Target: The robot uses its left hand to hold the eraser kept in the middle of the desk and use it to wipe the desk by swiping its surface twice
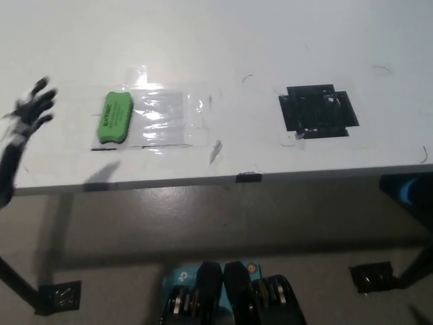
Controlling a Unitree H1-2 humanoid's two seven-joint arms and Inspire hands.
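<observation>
Eraser (114, 118) lay on the bench (223, 47), apart from the blurred, seemingly spread left robot hand (28, 108).

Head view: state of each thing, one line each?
left hand: open, fingers spread, raised at the desk's left end, holding nothing, apart from the eraser.
eraser: green, lying flat on the desk, untouched, at the left edge of the clear tape patch.
clear tape patch: stuck flat, glossy.
black tape square: stuck flat, right of centre.
desk: white, some thin dark marks.
right hand: not in view.

Glossy clear film (166, 116), matt desk (223, 47)
</observation>
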